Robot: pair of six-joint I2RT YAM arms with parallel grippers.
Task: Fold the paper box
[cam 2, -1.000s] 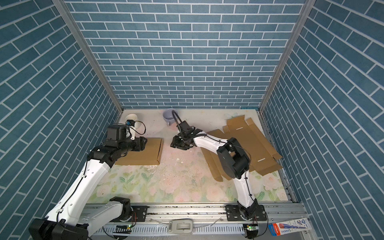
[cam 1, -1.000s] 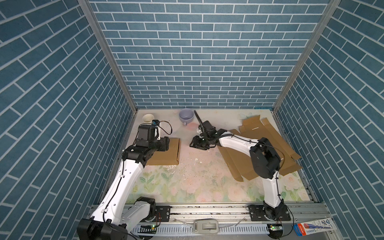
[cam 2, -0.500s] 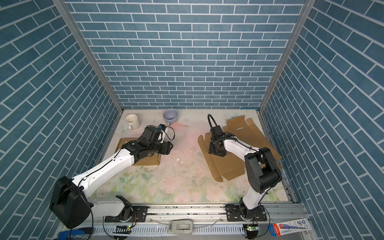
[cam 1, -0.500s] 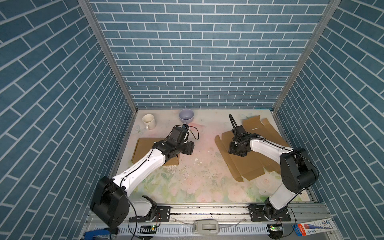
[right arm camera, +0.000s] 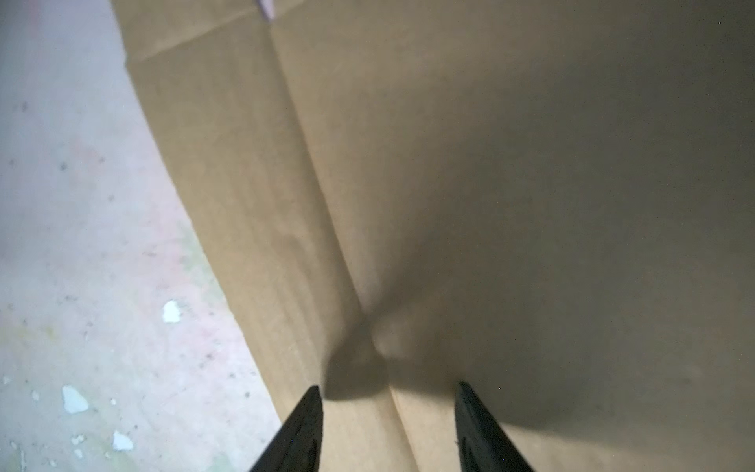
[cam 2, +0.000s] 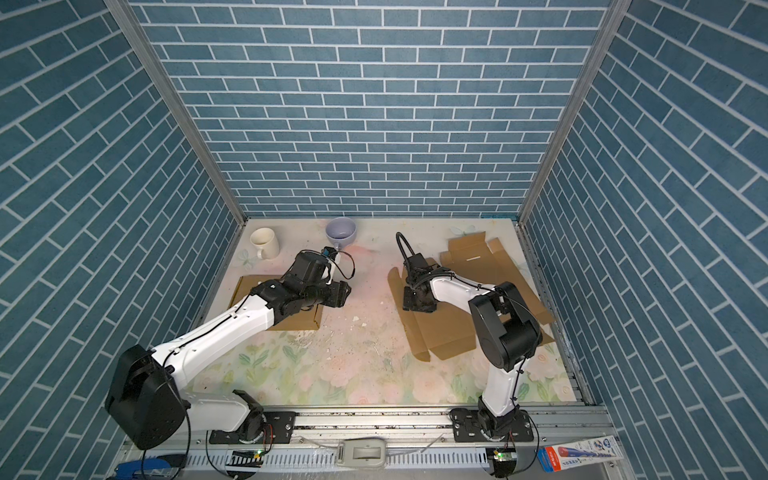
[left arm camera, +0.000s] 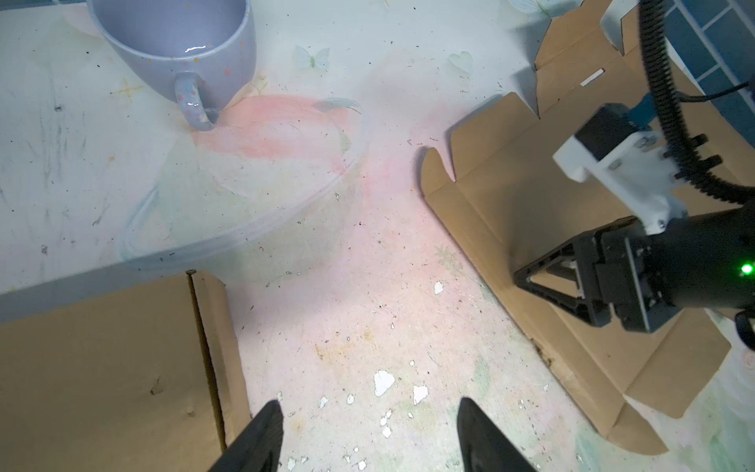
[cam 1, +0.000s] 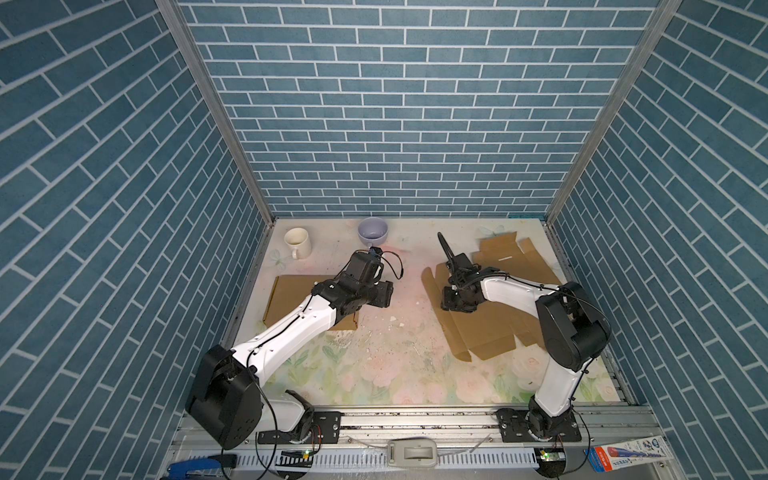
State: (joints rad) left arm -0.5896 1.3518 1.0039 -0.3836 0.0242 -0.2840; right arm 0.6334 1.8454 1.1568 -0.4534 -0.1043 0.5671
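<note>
The paper box is a flat brown cardboard blank point(cam 1: 490, 332) point(cam 2: 449, 332) lying unfolded on the right of the floral table. My right gripper point(cam 1: 455, 305) point(cam 2: 417, 307) points down at the blank's left part. In the right wrist view it point(right arm camera: 388, 390) is open just above a crease of the cardboard point(right arm camera: 490, 163), gripping nothing. My left gripper point(cam 1: 384, 295) point(cam 2: 343, 295) hovers over bare table in the middle. In the left wrist view it point(left arm camera: 367, 412) is open and empty, facing the blank point(left arm camera: 490, 196) and the right gripper point(left arm camera: 547, 282).
A second flat cardboard piece point(cam 1: 291, 299) point(left arm camera: 102, 367) lies at the left under my left arm. A white mug point(cam 1: 297, 242) and a lilac cup point(cam 1: 372, 232) point(left arm camera: 175, 45) stand at the back. Brick-patterned walls enclose three sides.
My left gripper has swung right, from over the left cardboard to the table's middle. My right gripper has drawn back from the middle onto the blank. Both jaws have stayed open.
</note>
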